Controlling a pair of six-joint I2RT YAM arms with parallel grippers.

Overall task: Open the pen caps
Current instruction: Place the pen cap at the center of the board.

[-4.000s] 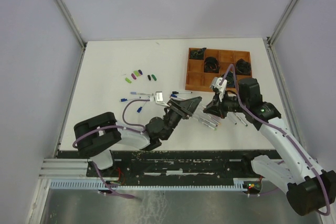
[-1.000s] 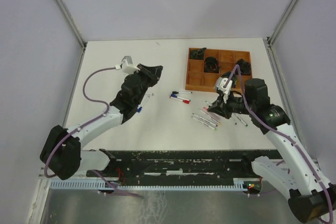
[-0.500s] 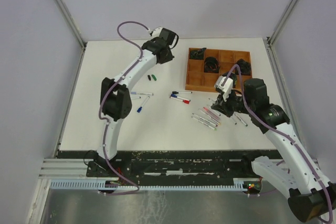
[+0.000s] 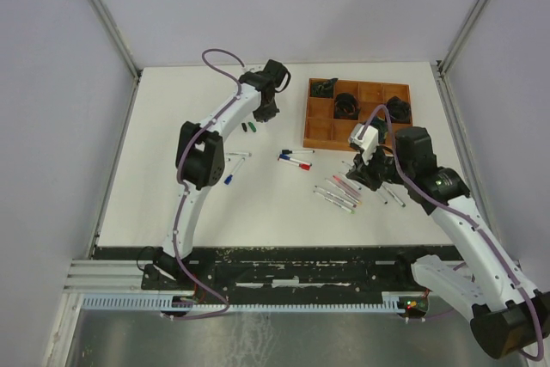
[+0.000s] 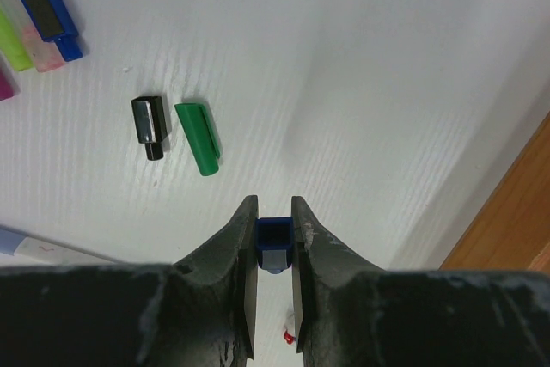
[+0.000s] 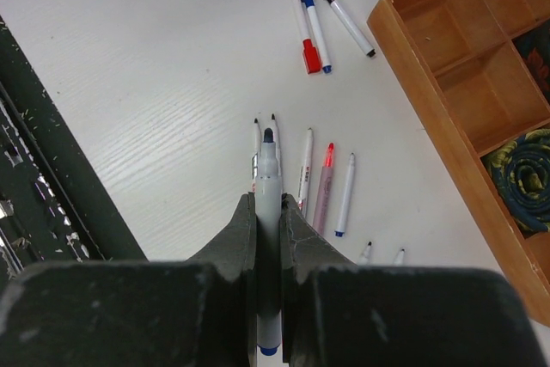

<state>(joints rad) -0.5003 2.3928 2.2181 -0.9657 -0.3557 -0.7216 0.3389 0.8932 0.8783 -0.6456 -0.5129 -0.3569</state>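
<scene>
In the left wrist view my left gripper [image 5: 275, 221] is shut on a stubby blue pen cap [image 5: 275, 234], held just above the table. Loose pen caps lie ahead of it: a green one [image 5: 198, 137], a black one [image 5: 149, 124] and a blue one [image 5: 51, 10]. Seen from the top view, the left gripper [image 4: 265, 113] hangs at the back, left of the tray. My right gripper [image 6: 268, 208] is shut on an uncapped pen [image 6: 268, 174] with a blue tail, above a row of uncapped pens [image 6: 325, 185]. The right gripper [image 4: 365, 174] hovers over that row [image 4: 339, 193].
A brown compartment tray [image 4: 307, 118] with dark coiled items stands at the back right; its wooden wall [image 6: 430, 100] runs close to the right gripper. Three capped pens [image 4: 295, 159] lie mid-table, and more pens [image 4: 230, 155] lie to the left. The black rail [image 6: 34, 178] marks the near edge.
The left arm swung from the table's left middle out to the back, beside the tray, then sank well down over the loose caps. The right gripper stayed almost still with its pen.
</scene>
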